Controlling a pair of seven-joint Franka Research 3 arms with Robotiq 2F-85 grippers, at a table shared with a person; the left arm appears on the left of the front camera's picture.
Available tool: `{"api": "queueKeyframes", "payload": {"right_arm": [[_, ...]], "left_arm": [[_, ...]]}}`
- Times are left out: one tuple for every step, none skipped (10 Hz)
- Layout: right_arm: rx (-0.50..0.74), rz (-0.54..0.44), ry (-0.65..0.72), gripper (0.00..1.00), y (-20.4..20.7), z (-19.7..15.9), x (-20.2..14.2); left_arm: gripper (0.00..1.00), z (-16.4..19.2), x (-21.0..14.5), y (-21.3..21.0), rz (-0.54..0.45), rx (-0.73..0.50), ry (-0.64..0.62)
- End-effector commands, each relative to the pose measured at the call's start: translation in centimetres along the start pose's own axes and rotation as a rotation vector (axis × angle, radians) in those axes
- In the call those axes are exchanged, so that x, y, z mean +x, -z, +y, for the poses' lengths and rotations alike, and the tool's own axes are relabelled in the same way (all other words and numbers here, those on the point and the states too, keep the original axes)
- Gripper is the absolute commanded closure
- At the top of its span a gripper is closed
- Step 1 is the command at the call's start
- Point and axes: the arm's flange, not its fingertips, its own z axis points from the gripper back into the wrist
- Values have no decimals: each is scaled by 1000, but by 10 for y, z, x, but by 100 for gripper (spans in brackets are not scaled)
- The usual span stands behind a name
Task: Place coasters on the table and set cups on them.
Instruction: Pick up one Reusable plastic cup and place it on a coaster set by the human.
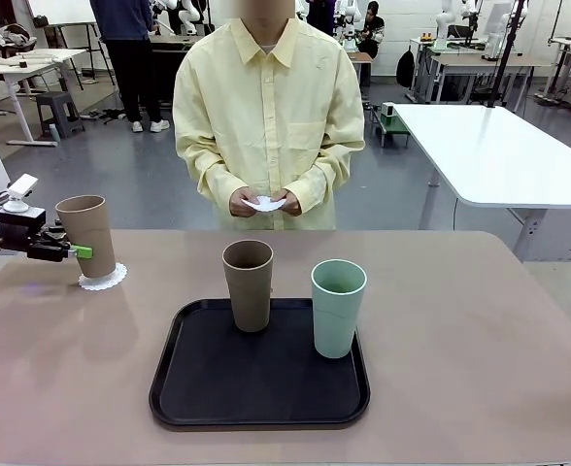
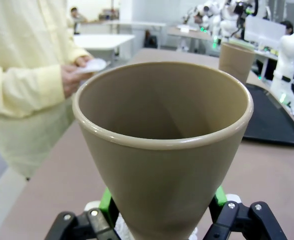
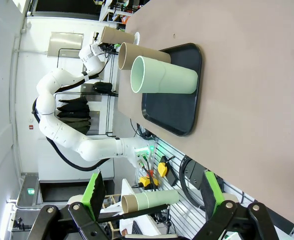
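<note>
- Front view: the left gripper (image 1: 80, 250) has its 2 fingers closed on the tan cup (image 1: 87, 233), low on the cup's side.
- Just below the fingers, a white coaster (image 1: 104, 281) lies on the table (image 1: 480, 340). The cup's bottom seems to sit on it, but it is hard to tell if it touches.
- Away from the fingers, toward the middle of the table, is a black tray (image 1: 193, 398). 2 cups stand on it, a brown cup (image 1: 249, 286) and a mint cup (image 1: 338, 309). They are near each other but do not touch.
- Across the table from the fingers, the person's hands (image 1: 266, 202) hold another coaster (image 1: 265, 204).
- Left wrist view: the tan cup (image 2: 162, 150) stands upright between the 2 green finger pads (image 2: 106, 199) of the left gripper (image 2: 162, 200). The pads press on it from both sides.
- A bit of the white coaster (image 2: 94, 205) peeks out right by the fingers, under the cup.
- Past the fingertips, the brown cup (image 2: 236, 60) stands on the black tray (image 2: 272, 122).
- Off to one side of the fingers, a hand (image 2: 73, 76) of the person holds the other coaster (image 2: 91, 65).
- Right wrist view: this picture is turned on its side. The right gripper (image 3: 152, 182) has its 2 fingers spread wide, and they hold no cup or coaster.
- Far past the fingertips, the mint cup (image 3: 167, 75) and the brown cup (image 3: 137, 52) stand on the black tray (image 3: 179, 112).
- Farther from the fingers, the tan cup (image 3: 112, 35) is at the table's (image 3: 257, 100) far end, with the white coaster (image 3: 136, 36) beside its bottom.
</note>
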Motion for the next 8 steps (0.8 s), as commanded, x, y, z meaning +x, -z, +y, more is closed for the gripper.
{"api": "queueKeyframes", "payload": {"right_arm": [[20, -5, -11, 0, 0, 0, 2], [20, -5, -11, 0, 0, 0, 2], [20, -5, -11, 0, 0, 0, 2], [20, -5, -11, 0, 0, 0, 2], [20, -5, -11, 0, 0, 0, 2], [20, -5, -11, 0, 0, 0, 2], [20, -5, -11, 0, 0, 0, 2], [20, -5, -11, 0, 0, 0, 2]], "left_arm": [[16, 1, 0, 0, 9, -26, 5], [16, 1, -3, 2, 9, -31, 8], [16, 1, -4, 2, 12, -39, 10], [16, 1, -6, 4, 15, -47, 19], [16, 1, -7, 4, 15, -54, 31], [16, 0, -9, 4, 15, -59, 38], [16, 0, -10, 5, 18, -66, 46], [16, 0, -11, 6, 21, -67, 59]]}}
